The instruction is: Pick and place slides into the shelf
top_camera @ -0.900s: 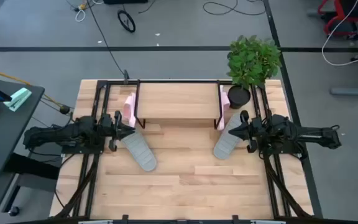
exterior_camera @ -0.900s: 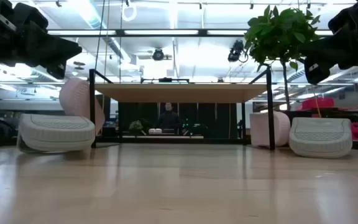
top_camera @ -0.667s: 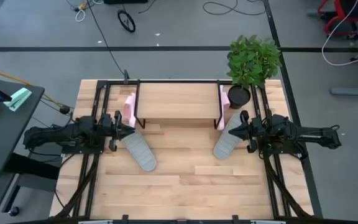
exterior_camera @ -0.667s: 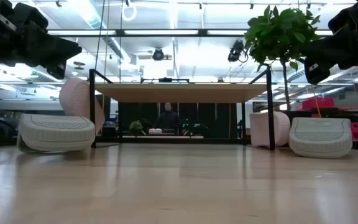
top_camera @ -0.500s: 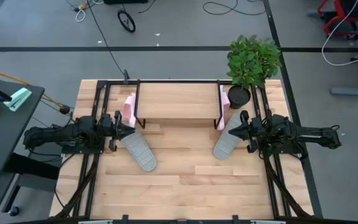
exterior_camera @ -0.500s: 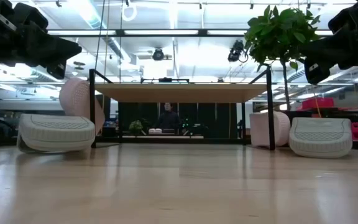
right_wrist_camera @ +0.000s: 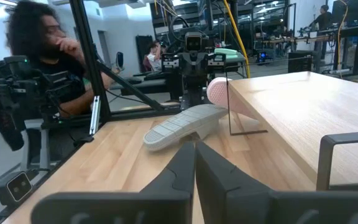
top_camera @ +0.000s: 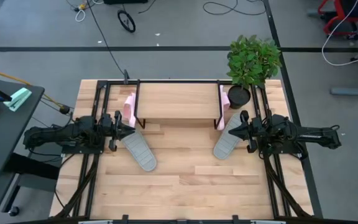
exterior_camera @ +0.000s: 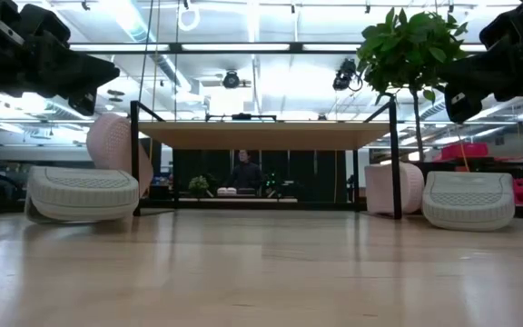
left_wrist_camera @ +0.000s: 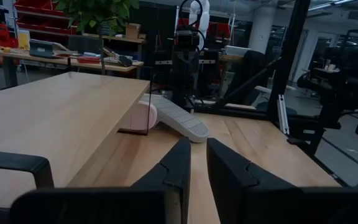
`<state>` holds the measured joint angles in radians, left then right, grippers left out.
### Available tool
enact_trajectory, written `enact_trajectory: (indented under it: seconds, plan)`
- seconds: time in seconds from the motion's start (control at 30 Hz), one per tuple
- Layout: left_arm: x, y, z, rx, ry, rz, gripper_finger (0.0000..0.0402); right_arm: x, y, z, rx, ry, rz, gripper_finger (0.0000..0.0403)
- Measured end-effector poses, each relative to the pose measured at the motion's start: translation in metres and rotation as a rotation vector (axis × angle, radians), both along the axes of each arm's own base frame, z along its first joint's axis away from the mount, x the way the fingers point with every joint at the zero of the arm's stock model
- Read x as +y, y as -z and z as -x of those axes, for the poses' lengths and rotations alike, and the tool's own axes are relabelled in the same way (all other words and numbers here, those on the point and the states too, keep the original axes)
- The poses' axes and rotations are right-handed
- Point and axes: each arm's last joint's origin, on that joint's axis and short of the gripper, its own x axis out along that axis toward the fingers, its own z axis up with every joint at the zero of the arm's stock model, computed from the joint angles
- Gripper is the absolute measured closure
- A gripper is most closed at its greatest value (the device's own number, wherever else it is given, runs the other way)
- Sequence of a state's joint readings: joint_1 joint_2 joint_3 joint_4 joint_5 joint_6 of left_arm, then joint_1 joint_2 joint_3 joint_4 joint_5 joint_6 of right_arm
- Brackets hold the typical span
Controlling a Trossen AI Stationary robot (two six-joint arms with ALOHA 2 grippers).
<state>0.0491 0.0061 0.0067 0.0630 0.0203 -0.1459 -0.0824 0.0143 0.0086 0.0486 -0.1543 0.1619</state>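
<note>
On the bare front part of the table [top_camera: 185, 186] nothing lies. A little farther back are the two grey slides: the left grey slide [top_camera: 139, 151] lies at an angle just in front of the shelf's left end, and the right grey slide [top_camera: 229, 140] lies at an angle near the right end. The left gripper [top_camera: 129, 130] hovers beside the toe end of the left grey slide with its fingers nearly together and holding nothing. The right gripper [top_camera: 232, 129] hovers over the right grey slide, its fingers closed together and also empty. Behind them stands the shelf [top_camera: 178, 101], its board top bare. The two pink slides lean at its ends, the left pink slide [top_camera: 129, 108] and the right pink slide [top_camera: 224, 109]. Behind the right end is a potted plant [top_camera: 252, 59].

The slides look light, soft and ribbed, so I think they will bend but not slip much. The wide strap or the side edge of the sole seems the best place to take hold
</note>
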Motion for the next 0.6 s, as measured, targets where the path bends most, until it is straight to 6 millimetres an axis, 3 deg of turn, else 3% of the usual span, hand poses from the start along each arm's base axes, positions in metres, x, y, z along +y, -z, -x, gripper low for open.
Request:
enact_trajectory:
  seconds: [0.6]
  plan:
    - [0.0, 0.0, 0.0, 0.0, 0.0, 0.0, 0.034, 0.0, 0.0001, 0.0, 0.001, 0.0, 0.0, 0.0384]
